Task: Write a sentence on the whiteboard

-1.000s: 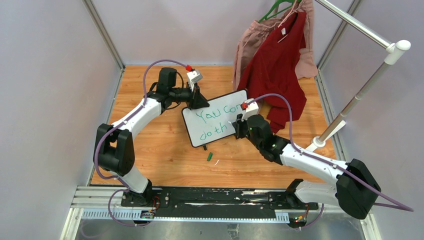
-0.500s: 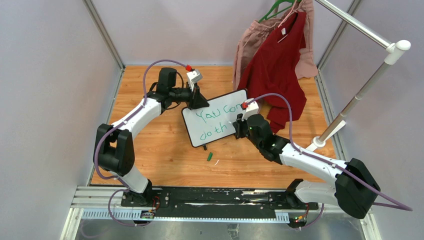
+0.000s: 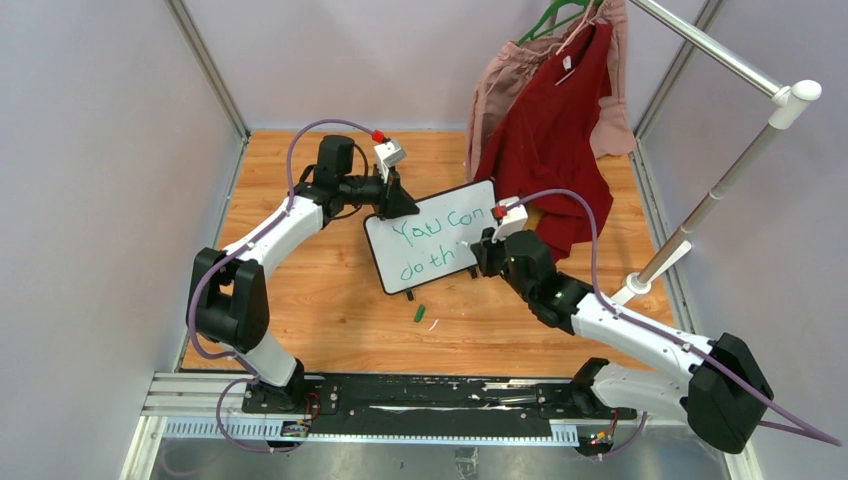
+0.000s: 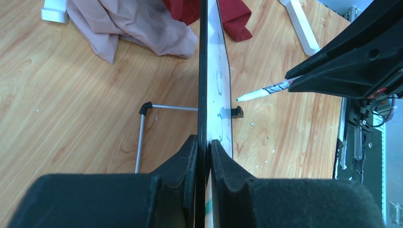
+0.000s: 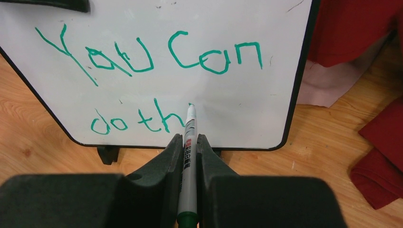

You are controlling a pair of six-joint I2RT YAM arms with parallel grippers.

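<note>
Glossy, black-framed whiteboard (image 5: 247, 95) bears an unfinished green sentence (image 5: 141, 64), "You can / do th"; left fingers (image 4: 187, 156) pinch its edge, right fingers (image 5: 166, 161) clamp a marker (image 5: 189, 128).

The top camera sits high above and behind the arm bases, looking down and forward over the whole wooden table (image 3: 300, 290), with both arms and the whiteboard (image 3: 430, 250) at middle distance. The left wrist camera rides just behind the left gripper (image 4: 203, 142) and looks along its fingers, very close, edge-on down the board's frame, the table beyond. The right wrist camera sits behind the right gripper (image 5: 189, 140), facing the board's written side from close range. All three views share the board; both wrist views also catch the marker (image 5: 190, 124).
</note>
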